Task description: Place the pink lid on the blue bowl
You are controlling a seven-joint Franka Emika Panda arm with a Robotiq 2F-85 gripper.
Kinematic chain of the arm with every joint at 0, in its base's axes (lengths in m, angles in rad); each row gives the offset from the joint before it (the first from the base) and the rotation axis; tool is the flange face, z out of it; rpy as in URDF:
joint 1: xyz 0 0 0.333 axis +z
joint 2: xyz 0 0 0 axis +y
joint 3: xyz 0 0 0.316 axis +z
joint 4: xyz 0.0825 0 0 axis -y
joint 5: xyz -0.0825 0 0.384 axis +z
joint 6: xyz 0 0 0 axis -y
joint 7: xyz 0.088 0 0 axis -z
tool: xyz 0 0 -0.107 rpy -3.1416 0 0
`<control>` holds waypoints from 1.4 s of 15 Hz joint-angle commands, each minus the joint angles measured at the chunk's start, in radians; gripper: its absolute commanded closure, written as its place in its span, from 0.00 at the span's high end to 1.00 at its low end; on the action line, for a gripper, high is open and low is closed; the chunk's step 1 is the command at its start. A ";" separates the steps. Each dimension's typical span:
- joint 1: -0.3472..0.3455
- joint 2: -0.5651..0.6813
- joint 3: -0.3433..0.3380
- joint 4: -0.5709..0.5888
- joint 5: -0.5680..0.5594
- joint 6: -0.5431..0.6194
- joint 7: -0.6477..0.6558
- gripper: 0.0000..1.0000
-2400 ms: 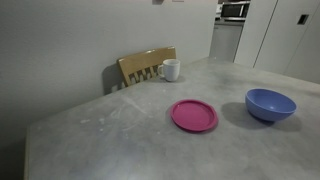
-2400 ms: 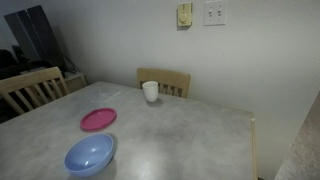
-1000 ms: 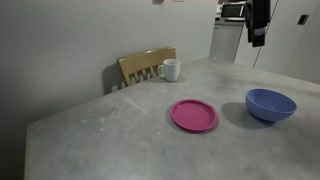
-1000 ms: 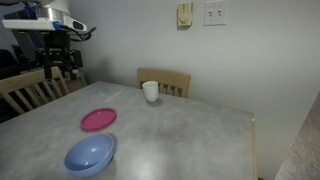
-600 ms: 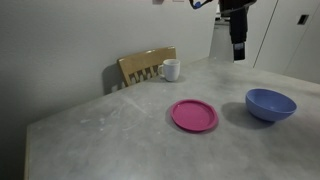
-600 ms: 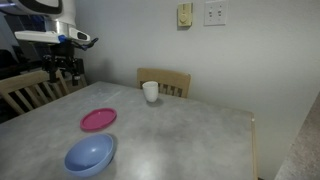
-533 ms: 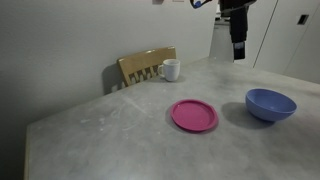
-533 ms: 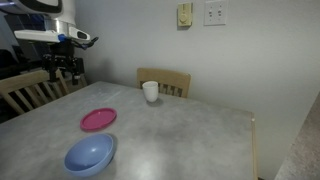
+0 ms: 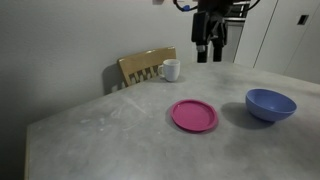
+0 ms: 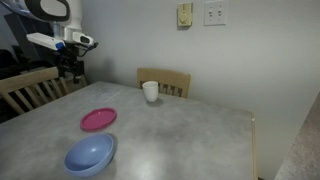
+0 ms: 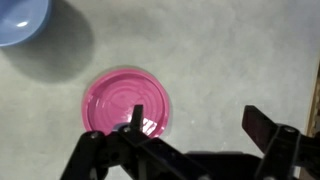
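Note:
The pink lid (image 9: 194, 115) lies flat on the grey table, apart from the blue bowl (image 9: 270, 104). Both also show in an exterior view, lid (image 10: 98, 119) and bowl (image 10: 89, 154). In the wrist view the lid (image 11: 126, 103) is at centre left and the bowl (image 11: 20, 20) at the top left corner. My gripper (image 9: 210, 52) hangs high above the table, near the lid, fingers pointing down, open and empty. It also shows in an exterior view (image 10: 72, 68) and in the wrist view (image 11: 200, 125), where one finger overlaps the lid's edge.
A white mug (image 9: 171, 69) stands near the table's far edge, in front of a wooden chair (image 9: 147, 66). Another wooden chair (image 10: 30, 90) stands at the table's side. The grey table (image 9: 120, 135) runs to an edge well away from the bowl.
My arm has swung across above the table toward the lid. The lid, bowl and mug have not moved.

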 commanded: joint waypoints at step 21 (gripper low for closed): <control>0.084 0.460 -0.002 0.268 -0.004 0.144 0.378 1.00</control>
